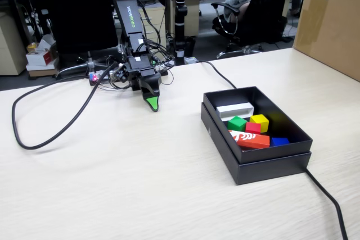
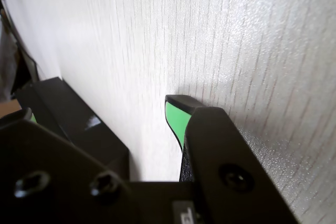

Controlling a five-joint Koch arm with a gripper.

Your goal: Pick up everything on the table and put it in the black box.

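Observation:
The black box [image 1: 256, 164] sits right of centre on the pale wood table [image 1: 140, 184]. Inside it lie a green cube [image 1: 237, 123], a yellow cube [image 1: 260, 122] and a red cube [image 1: 253, 128], close together. My gripper [image 1: 152, 104] hangs tip-down just above the table, left of the box and well apart from it. In the wrist view the gripper [image 2: 100, 108] is open, with bare table [image 2: 210, 35] between its green-padded fingers [image 2: 176, 119], which hold nothing. A corner of the black box [image 2: 68, 114] shows at the left of that view.
The box also holds a white block [image 1: 235, 111], an orange-red block with white marks [image 1: 249, 139] and a small blue cube [image 1: 279, 141]. A brown carton [image 1: 329, 21] stands at the far right. Black cables [image 1: 50, 133] loop across the left, and another cable [image 1: 329, 200] runs from the box.

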